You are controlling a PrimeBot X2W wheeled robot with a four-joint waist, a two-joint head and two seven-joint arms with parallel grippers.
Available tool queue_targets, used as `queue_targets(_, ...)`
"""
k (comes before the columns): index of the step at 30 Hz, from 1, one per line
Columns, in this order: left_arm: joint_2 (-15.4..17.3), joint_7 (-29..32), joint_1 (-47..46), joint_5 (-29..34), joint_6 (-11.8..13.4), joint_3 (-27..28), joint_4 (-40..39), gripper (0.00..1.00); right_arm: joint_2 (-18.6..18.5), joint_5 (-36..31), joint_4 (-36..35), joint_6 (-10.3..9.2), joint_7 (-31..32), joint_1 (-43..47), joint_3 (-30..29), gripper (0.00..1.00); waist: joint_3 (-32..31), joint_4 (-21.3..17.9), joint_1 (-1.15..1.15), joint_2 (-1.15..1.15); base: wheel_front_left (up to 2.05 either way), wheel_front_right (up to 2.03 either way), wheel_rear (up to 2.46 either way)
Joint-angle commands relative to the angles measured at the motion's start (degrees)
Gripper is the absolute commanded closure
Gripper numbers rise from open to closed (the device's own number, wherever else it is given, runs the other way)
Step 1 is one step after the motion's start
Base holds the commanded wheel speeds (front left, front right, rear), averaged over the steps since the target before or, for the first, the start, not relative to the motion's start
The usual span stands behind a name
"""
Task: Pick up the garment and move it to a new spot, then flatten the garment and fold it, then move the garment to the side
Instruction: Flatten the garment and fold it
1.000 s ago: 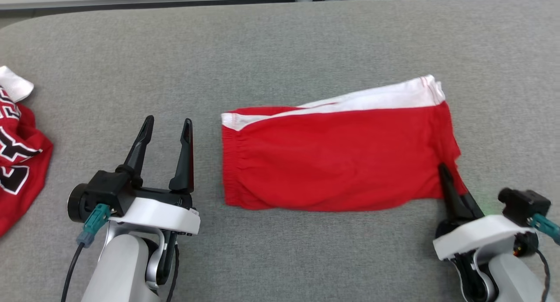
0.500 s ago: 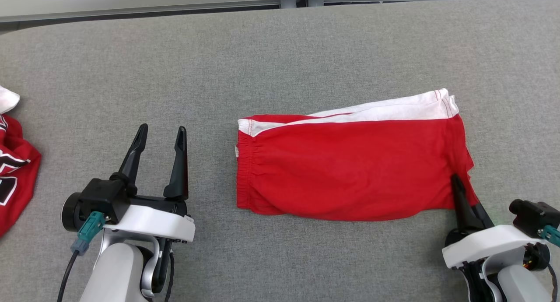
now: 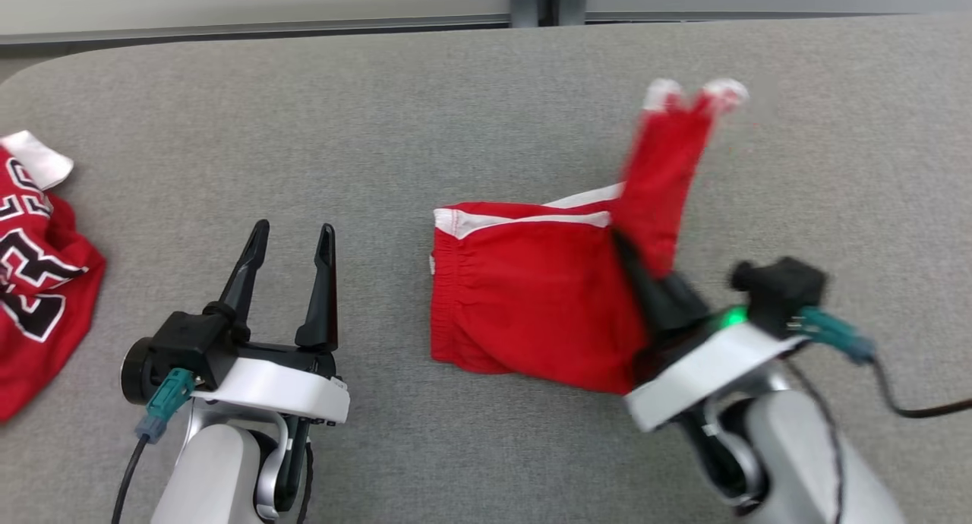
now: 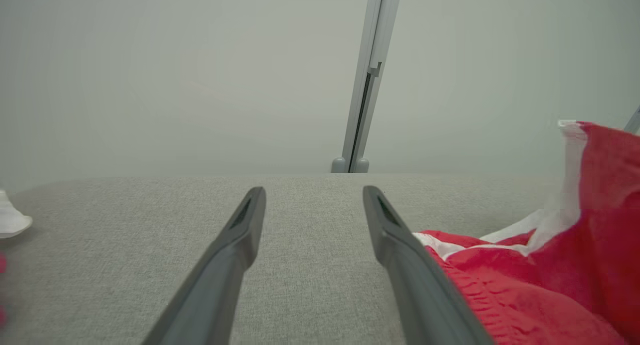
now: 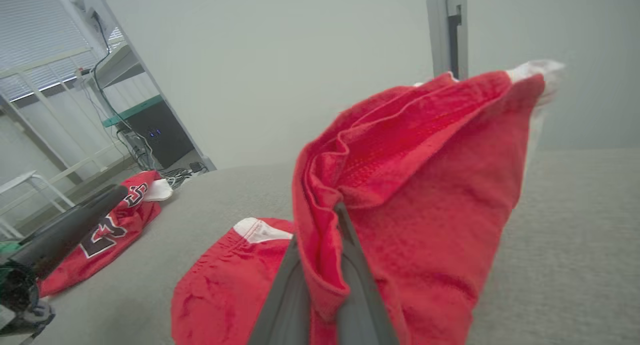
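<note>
The garment is a pair of red shorts with a white side stripe, lying on the grey table. Its waistband end rests flat at the left. My right gripper is shut on the garment's right end, which stands lifted and folded over toward the middle, its white hem pointing away from me. In the right wrist view the red cloth drapes over the right gripper. My left gripper stands open and empty left of the garment, fingers apart.
A second red garment with black-and-white lettering lies bunched at the table's left edge, also in the right wrist view. A wall and a metal post stand behind the table's far edge.
My right gripper has lifted the garment's right end off the table and carried it leftward over the rest. The left gripper has stayed open in place; the camera has shifted slightly.
</note>
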Motion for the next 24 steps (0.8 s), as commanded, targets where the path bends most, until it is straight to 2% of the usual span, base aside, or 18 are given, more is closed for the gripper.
queue_targets(1,0.03,-0.24,-0.44,-0.38,0.1,-0.29,0.26,0.0,0.44,0.12,-0.05,0.0,1.11,-1.36,3.06,1.0,-0.07,1.11,0.0,0.0,0.0,0.0,0.0)
queue_targets(6,-0.47,-0.59,-0.93,-0.87,0.39,-0.88,1.07,0.0,1.97,1.62,3.55,0.0,3.33,-3.41,10.98,1.0,0.06,3.33,0.0,0.0,0.0,0.0,0.0)
queue_targets(13,-0.89,-0.98,-1.16,-1.33,0.61,-1.15,1.75,0.0,2.88,1.58,9.66,0.0,3.29,-4.06,14.62,1.0,0.17,4.6,0.0,0.0,0.0,0.0,0.0)
queue_targets(14,-0.91,-1.03,-1.13,-1.33,0.68,-1.08,1.78,0.0,2.92,1.66,9.84,0.0,2.93,-4.14,14.95,0.64,0.14,4.56,0.0,0.0,0.0,0.0,0.0)
queue_targets(15,-0.91,-1.08,-1.09,-1.37,0.75,-1.01,1.83,0.0,2.93,1.3,9.81,0.0,2.23,-4.35,15.13,0.03,0.09,4.48,0.0,0.0,0.0,0.0,0.0)
queue_targets(17,-0.93,-1.13,-1.04,-1.4,0.84,-0.97,1.87,0.0,2.93,1.26,9.51,0.0,1.42,-4.42,15.27,0.0,0.04,4.41,0.0,0.0,0.0,0.0,0.0)
queue_targets(24,-0.81,-1.25,-1.2,-0.91,0.99,-0.77,1.78,0.0,1.44,2.37,4.61,0.0,-6.11,-4.11,13.99,0.0,-0.22,3.66,0.0,0.0,0.0,0.0,0.0)
